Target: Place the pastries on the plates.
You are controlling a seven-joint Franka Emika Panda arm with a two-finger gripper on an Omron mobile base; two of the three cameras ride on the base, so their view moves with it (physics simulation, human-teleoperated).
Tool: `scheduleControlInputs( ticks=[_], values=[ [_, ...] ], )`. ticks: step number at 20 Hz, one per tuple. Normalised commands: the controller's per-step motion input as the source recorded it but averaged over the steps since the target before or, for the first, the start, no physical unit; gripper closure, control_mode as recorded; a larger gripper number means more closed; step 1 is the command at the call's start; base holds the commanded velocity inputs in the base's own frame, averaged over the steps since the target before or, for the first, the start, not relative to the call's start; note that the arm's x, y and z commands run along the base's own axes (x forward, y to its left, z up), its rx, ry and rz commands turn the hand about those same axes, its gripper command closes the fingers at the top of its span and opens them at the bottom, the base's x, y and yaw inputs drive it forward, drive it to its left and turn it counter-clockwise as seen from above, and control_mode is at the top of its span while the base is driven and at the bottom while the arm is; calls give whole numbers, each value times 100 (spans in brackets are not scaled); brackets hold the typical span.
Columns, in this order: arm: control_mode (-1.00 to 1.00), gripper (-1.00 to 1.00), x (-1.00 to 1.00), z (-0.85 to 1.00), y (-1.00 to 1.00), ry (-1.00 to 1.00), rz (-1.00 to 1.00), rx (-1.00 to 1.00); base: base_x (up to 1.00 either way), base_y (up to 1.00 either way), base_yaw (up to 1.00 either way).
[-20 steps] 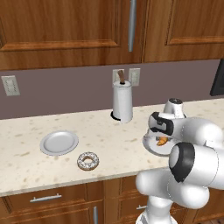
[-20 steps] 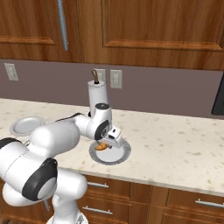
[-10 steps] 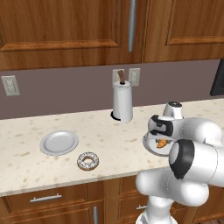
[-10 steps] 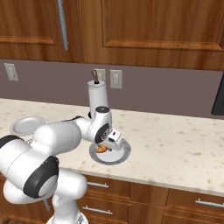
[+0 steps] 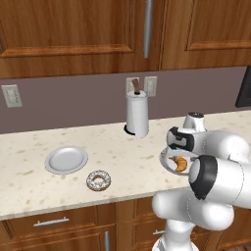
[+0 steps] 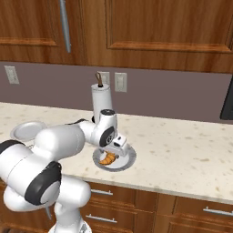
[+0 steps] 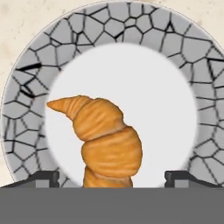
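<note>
The golden croissant [image 7: 107, 142] lies on the right plate [image 7: 131, 19], whose rim has a cracked grey pattern. My gripper [image 7: 111, 179] hangs open just above it, fingertips [image 7: 43, 178] spread wider than the pastry and clear of it. From the base, the croissant [image 5: 180, 163] rests on that plate [image 5: 166, 165] near the counter's front edge, under my gripper [image 5: 180, 153]. The iced ring donut [image 5: 98, 180] lies on the counter to the left. Beyond it sits the second plate [image 5: 66, 159], with nothing on it. The right base view shows croissant [image 6: 108, 158], plate [image 6: 127, 159], gripper [image 6: 113, 151] and far plate [image 6: 28, 130].
A tall white paper towel holder [image 5: 137, 115] stands at the back of the counter, behind the right plate. Wall sockets and wooden cabinets sit above. The counter's front edge runs just in front of the donut and the right plate.
The croissant has sunk slightly and now rests on the right plate. The hand stays over it, hardly moved.
</note>
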Motion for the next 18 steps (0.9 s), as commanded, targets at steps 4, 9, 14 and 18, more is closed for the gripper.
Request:
scheduleControlInputs(
  ticks=[4,9,14,18],
  values=[
    [-100,-100,-18,29,5,-11,-4,0,0,0,0],
    [-100,-100,-14,14,46,-9,-5,0,0,0,0],
    [-100,-100,-4,6,94,-3,-3,0,0,0,0],
    [-100,-100,0,13,100,2,-1,0,0,0,0]
  ],
)
